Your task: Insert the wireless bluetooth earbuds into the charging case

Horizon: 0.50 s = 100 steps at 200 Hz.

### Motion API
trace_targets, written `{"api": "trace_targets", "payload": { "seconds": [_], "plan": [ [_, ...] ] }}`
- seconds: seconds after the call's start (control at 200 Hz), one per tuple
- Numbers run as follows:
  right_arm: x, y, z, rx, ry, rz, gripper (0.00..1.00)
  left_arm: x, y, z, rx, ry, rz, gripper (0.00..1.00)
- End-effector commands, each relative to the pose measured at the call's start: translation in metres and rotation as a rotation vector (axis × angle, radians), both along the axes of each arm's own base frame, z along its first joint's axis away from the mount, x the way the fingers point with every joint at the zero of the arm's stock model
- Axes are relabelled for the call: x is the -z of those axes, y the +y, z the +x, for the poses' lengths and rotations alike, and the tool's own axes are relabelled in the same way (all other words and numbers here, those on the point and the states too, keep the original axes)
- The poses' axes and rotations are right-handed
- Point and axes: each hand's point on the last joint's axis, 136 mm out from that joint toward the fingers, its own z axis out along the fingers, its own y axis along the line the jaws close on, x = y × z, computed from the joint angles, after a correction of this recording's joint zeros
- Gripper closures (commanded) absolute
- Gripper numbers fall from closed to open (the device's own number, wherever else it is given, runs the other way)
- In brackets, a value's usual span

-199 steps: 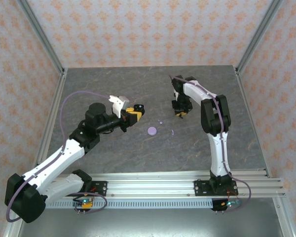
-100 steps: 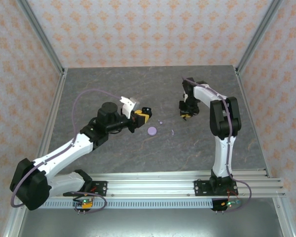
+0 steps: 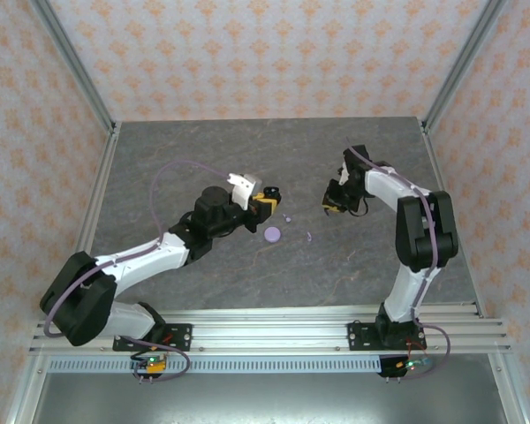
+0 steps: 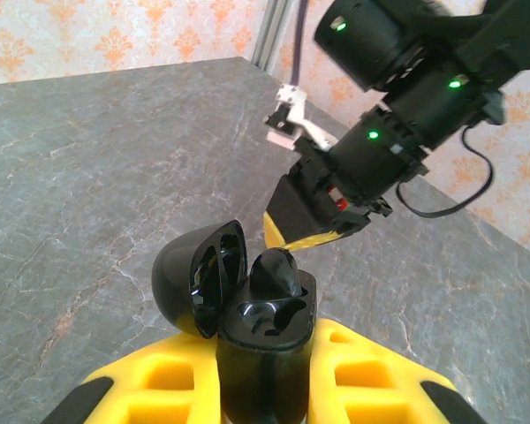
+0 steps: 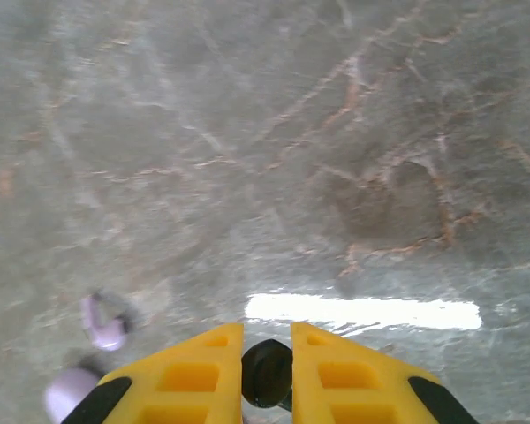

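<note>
Two tools, both closed on something.

Left tool: yellow fingers clamped on the lower body of the black charging case. The case is held upright above the desk, near mid-desk. Its lid is swung open to the left and the sockets face up. What sits in the sockets is too dark to tell.

Right tool: fingers almost together, pinching a small black earbud at the tips. In the top view this tool sits to the right of the case, with a clear gap between them. In the left wrist view it lies just beyond the open case.

On the desk, between and nearer than the two tools:
- lavender disc, just near of the case
- lavender earbud, right of the disc and slightly farther
- second lavender earbud, further right, apart from the first
</note>
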Motion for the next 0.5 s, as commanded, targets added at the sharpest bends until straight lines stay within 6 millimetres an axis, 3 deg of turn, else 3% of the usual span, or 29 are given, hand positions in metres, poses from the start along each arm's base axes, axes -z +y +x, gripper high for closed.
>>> {"api": "trace_targets", "payload": {
  "seconds": [0.0, 0.496],
  "plan": [
    [-0.037, 0.017, 0.008, 0.02, -0.119, 0.125, 0.83, -0.016, -0.002, 0.009, -0.049, -0.076, -0.055, 0.92],
    [-0.158, 0.043, -0.009, -0.006, -0.413, 0.404, 0.82, -0.01, -0.025, 0.018, -0.047, -0.079, -0.12, 0.92]
  ]
}}
